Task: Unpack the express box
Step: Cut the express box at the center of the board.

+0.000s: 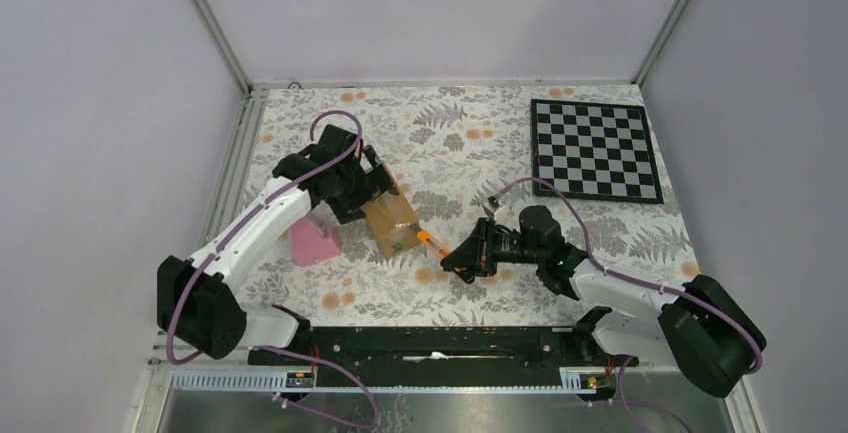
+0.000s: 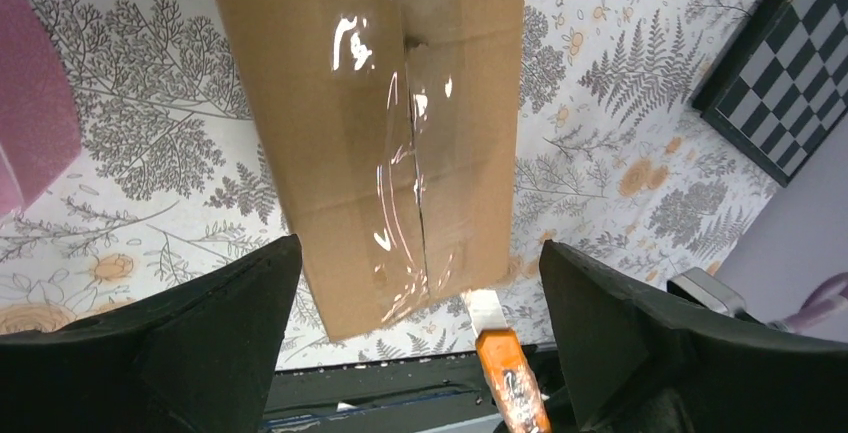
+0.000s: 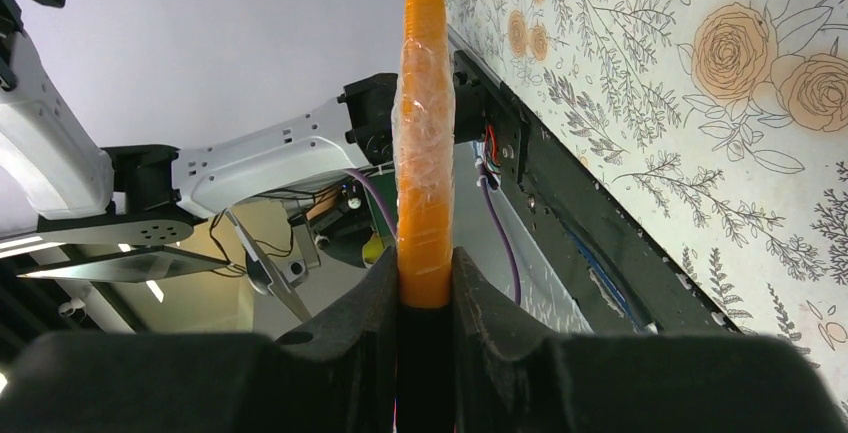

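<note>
The express box [image 1: 390, 225] is a small brown carton lying on the floral cloth, its top seam covered with clear tape. In the left wrist view the express box [image 2: 365, 123] lies between my fingers. My left gripper [image 2: 417, 253] is open wide, with a gap to the cardboard on each side. From above, the left gripper [image 1: 365, 188] sits over the box's far end. My right gripper [image 1: 462, 261] is shut on the orange cutter [image 3: 425, 153], which points at the box's near corner. The cutter's blade [image 2: 483, 305] ends right at that corner.
A pink wedge [image 1: 313, 241] lies just left of the box, under the left arm. A chessboard [image 1: 595, 150] occupies the far right of the table. The black base rail [image 1: 430, 343] runs along the near edge.
</note>
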Action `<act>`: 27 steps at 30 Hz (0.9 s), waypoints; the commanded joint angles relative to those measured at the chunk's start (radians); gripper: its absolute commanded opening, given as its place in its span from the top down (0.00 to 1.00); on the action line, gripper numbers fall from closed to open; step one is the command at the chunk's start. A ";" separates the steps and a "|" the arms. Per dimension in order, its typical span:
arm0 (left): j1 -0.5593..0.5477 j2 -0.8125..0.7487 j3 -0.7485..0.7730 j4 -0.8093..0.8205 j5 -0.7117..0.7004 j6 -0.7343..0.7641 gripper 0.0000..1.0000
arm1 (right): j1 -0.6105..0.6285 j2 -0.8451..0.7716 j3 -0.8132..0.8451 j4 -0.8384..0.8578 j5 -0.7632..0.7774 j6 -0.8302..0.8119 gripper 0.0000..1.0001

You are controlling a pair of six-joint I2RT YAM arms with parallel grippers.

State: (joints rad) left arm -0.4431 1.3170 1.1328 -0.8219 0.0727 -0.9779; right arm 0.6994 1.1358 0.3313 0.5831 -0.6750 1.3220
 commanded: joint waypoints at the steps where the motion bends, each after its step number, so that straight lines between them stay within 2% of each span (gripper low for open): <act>1: -0.024 0.052 0.010 0.074 -0.033 0.029 0.01 | 0.009 0.009 0.056 0.026 -0.054 -0.030 1.00; 13: -0.099 0.186 0.110 -0.045 -0.177 0.106 0.01 | 0.009 0.036 0.074 0.025 -0.075 -0.041 1.00; 27: -0.115 0.217 0.230 -0.204 -0.284 0.151 0.01 | 0.008 0.055 0.068 0.036 -0.064 -0.037 1.00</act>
State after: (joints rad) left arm -0.5499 1.5246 1.2995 -0.9638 -0.1474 -0.8505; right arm 0.6994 1.1839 0.3626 0.5781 -0.7116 1.2980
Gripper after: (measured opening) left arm 0.989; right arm 0.257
